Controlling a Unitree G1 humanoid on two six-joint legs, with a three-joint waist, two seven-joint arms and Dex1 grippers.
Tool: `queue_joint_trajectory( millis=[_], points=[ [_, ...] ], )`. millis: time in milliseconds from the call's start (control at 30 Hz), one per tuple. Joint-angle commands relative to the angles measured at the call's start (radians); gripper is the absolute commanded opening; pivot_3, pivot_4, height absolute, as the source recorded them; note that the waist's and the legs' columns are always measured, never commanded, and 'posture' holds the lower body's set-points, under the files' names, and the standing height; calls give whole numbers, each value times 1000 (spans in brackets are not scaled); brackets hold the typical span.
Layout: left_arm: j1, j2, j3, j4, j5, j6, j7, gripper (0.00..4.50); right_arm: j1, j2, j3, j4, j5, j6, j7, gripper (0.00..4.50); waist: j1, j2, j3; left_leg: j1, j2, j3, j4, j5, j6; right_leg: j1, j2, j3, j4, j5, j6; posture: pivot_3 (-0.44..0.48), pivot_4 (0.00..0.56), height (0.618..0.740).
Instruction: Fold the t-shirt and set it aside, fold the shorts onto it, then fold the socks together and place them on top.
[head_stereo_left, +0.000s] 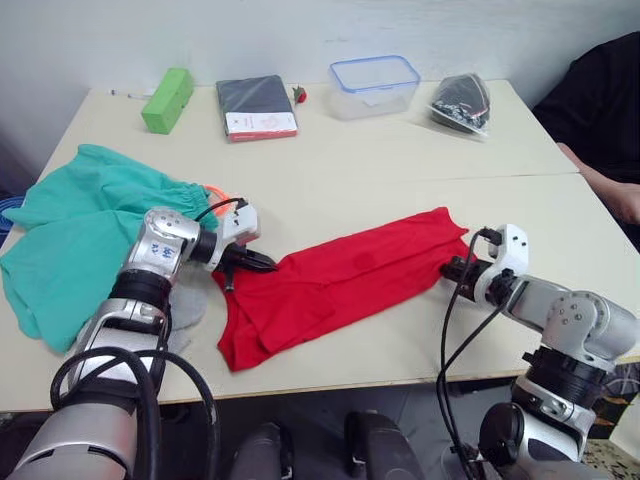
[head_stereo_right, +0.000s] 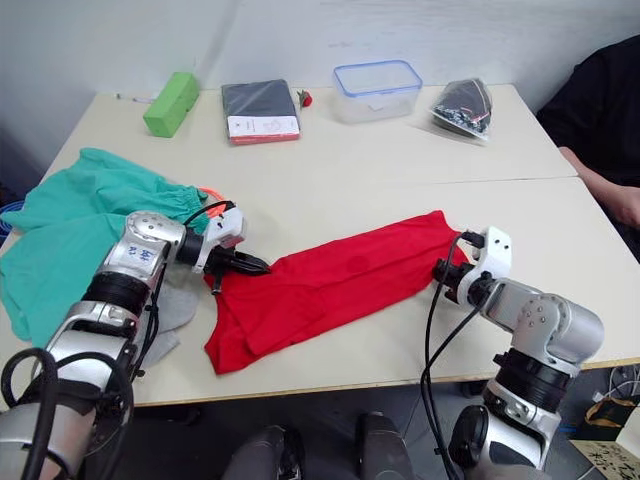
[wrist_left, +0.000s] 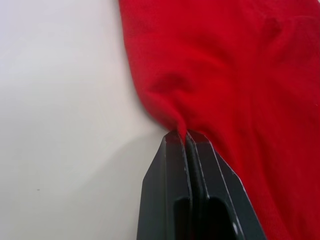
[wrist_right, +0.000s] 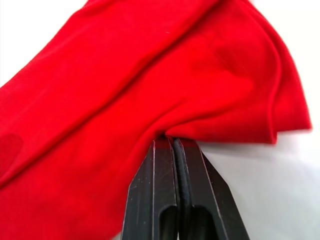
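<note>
Between the two grippers the t-shirt (head_stereo_left: 340, 285) lies stretched: left gripper (wrist_left: 187, 136) and right gripper (wrist_right: 171, 140) pinch opposite edges, jaws clamped. Light, limp cloth; edges suit gripping.

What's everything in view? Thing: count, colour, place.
t-shirt: 1, red, table centre, stretched between both tools
shorts: 1, teal-green, table's left side
socks: light grey, under left arm; count unclear
box: 1, green, far left
notebook: 1, dark, far centre
container: 1, clear, blue rim, far centre
bag: 1, clear, dark contents, far right
table: cream
person: 1, black sleeve, right edge
left tool: black, shut on t-shirt's left end
right tool: black, shut on t-shirt's right end
</note>
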Motion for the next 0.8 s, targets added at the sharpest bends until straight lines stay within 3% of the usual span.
queue_joint_trajectory(
  millis=[33, 467, 800],
  points=[
    [96, 34, 6, -170, -31, 100, 7, 0, -43, -36, 66, 100, -7, -84, 29, 34, 1, 0, 0, 0, 0, 0, 0, 0, 0, 0, 0, 0, 0, 0, 0, 0, 150, 740],
    [478, 109, 37, -784, -155, 426, 150, 0, -281, -101, 359, 521, -117, -442, 159, 34, -2, 3, 1, 1, 1, 1, -1, 0, -1, 0, 0, 12, 0, 0, 0, 0, 150, 740],
    [641, 75, 62, -1063, -256, 623, 338, 0, -534, -55, 418, 1000, -213, -734, 162, 34, 4, 7, 3, 1, 0, 1, -1, 0, -1, 0, -1, 12, -1, 0, 0, 0, 150, 740]
  ],
)
